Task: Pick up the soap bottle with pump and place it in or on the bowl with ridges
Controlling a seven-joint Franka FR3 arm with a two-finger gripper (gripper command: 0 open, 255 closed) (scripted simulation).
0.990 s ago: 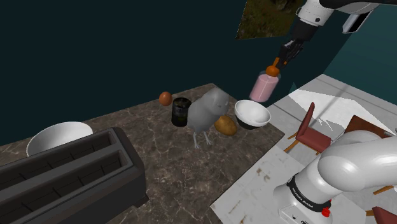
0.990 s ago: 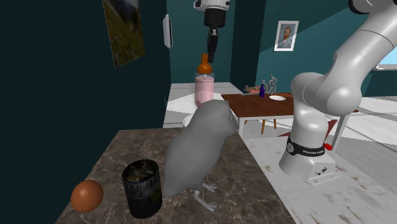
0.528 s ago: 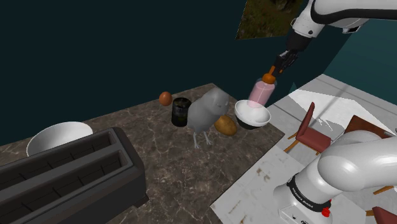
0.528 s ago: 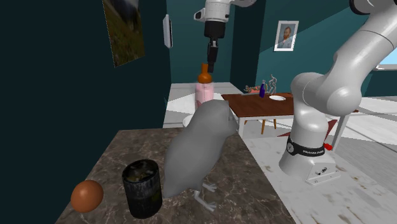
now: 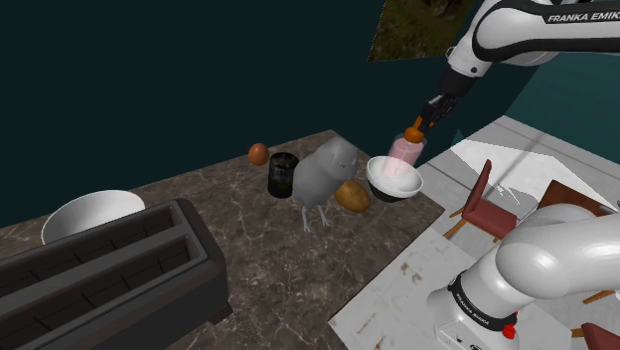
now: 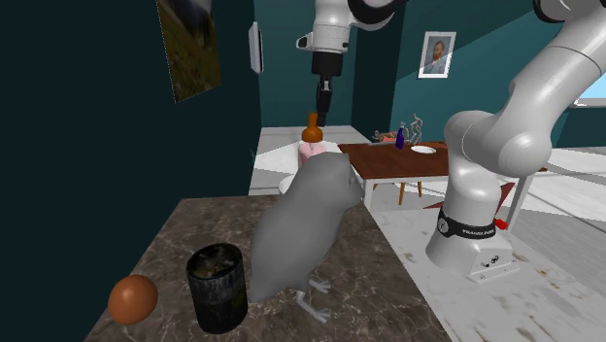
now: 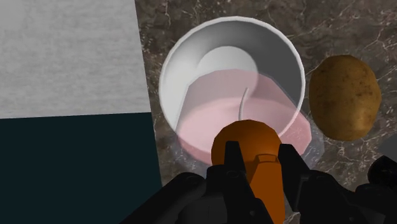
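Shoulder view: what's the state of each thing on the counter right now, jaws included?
soap bottle, held by its orange pump, lower part inside the small bowl
jaws, shut on the pump
small bowl, upright, bottle in it
potato, lying beside the small bowl
grey bird, standing upright
dark can, upright
large white bowl, upright

A dark veined marble counter bears a white bowl, brown potato, grey bird figurine, black can, and perhaps a brown egg.
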